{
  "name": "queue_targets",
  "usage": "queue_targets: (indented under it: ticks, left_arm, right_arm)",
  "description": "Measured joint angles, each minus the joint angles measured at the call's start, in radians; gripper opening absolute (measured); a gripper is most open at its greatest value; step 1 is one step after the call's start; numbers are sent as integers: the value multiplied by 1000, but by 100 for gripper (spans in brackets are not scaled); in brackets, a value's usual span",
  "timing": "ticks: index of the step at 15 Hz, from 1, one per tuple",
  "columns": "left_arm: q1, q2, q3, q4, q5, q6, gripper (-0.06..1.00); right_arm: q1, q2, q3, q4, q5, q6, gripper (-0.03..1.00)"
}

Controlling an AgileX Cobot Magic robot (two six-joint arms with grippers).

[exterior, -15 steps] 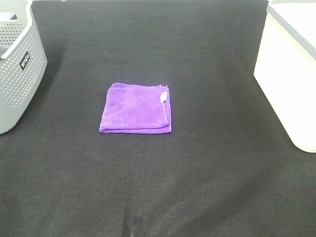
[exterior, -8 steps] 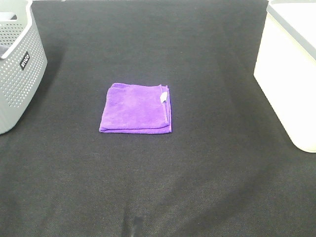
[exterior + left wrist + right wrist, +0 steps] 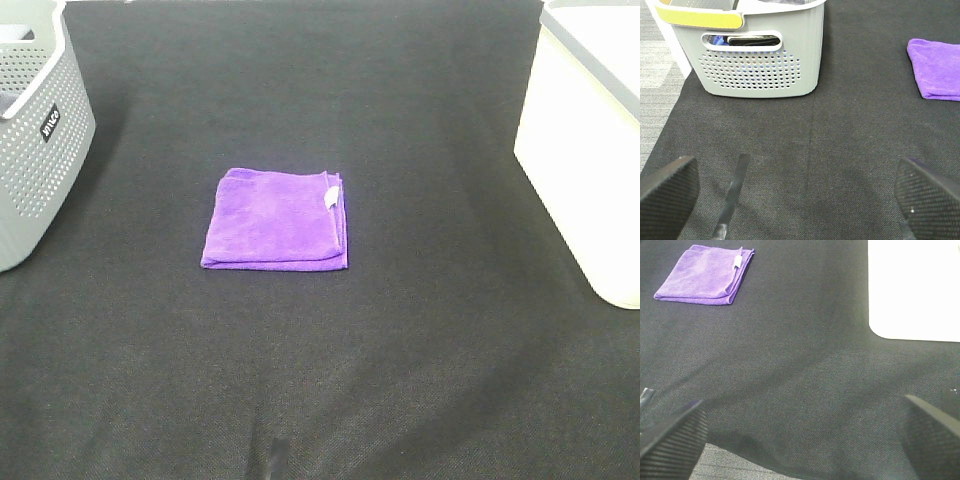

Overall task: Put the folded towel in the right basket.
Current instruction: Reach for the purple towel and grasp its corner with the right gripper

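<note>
A folded purple towel [image 3: 277,219] with a small white tag lies flat on the black cloth in the middle of the table. It also shows in the left wrist view [image 3: 937,68] and in the right wrist view [image 3: 705,282]. The white right basket [image 3: 590,130] stands at the table's right edge; its wall shows in the right wrist view [image 3: 914,287]. My left gripper [image 3: 795,192] is open and empty, well short of the towel. My right gripper [image 3: 800,440] is open and empty near the table's front edge. Neither arm shows in the exterior high view.
A grey perforated basket [image 3: 35,130] stands at the table's left edge and holds dark items, seen in the left wrist view [image 3: 755,50]. Black cloth [image 3: 400,350] covers the table. Grey floor lies beyond the left edge [image 3: 657,95].
</note>
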Motion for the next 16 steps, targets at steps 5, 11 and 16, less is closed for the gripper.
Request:
queue_targets:
  ticks: [5, 11, 16]
  left_arm:
    - [0, 0, 0, 0, 0, 0, 99]
    - [0, 0, 0, 0, 0, 0, 99]
    - [0, 0, 0, 0, 0, 0, 99]
  right_arm:
    - [0, 0, 0, 0, 0, 0, 97]
    - [0, 0, 0, 0, 0, 0, 97]
    - [0, 0, 0, 0, 0, 0, 97]
